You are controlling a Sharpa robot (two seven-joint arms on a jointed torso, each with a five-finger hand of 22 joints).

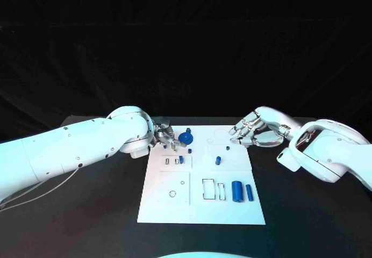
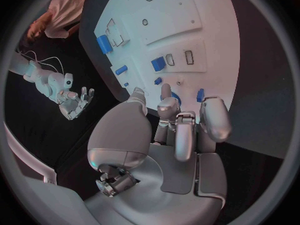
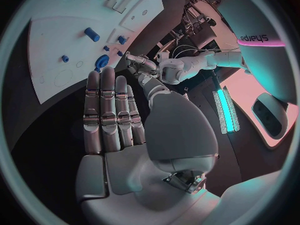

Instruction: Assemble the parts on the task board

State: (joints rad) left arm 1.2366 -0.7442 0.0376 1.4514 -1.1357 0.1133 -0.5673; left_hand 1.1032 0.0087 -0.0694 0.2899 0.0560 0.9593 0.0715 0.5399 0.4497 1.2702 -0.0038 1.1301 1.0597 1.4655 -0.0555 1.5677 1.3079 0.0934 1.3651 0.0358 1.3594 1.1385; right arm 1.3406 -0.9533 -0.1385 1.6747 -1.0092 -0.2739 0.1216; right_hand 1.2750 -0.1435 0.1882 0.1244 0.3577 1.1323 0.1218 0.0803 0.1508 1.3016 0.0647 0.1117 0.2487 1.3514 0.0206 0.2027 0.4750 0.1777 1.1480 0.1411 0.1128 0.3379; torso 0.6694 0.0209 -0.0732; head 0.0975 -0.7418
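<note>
Task board (image 1: 166, 207) sits mid-bench, round blue part (image 1: 186, 138) at its far edge just off my left hand (image 1: 162, 134) fingertips, fingers apart and empty; right hand (image 1: 254, 133) open, farther, across the board.

- The task board (image 1: 201, 212), a white plate with outlined slots, lies flat on the black worktop.
- Round blue part (image 1: 186, 138) stands at its far edge.
- Two blue cylinders (image 1: 242, 192) lie side by side near its right edge.
- Small blue piece (image 1: 219, 159) lies mid-board.
</note>
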